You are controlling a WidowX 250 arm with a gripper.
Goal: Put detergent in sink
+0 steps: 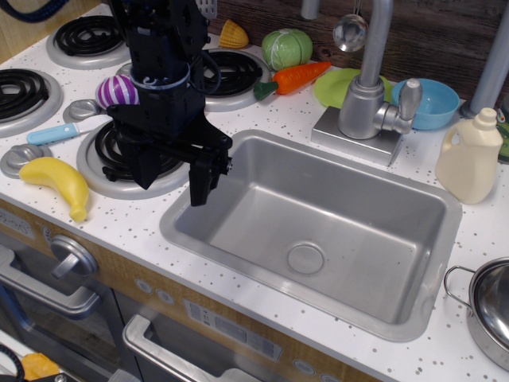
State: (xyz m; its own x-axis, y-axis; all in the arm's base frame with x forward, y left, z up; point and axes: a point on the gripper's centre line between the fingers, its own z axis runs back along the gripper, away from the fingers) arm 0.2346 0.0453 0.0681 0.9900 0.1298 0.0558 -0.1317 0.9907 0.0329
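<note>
The detergent is a cream jug-shaped bottle with a side handle, standing upright on the white counter just right of the sink's far right corner. The sink is a large grey metal basin with a round drain; nothing lies in it. My black gripper hangs over the sink's left rim and the near stove burner, far left of the detergent. Its two fingers are spread apart and hold nothing.
A grey faucet stands behind the sink. A steel pot sits at the front right. A banana, a purple ball, a carrot, a blue bowl and stove burners fill the left and back.
</note>
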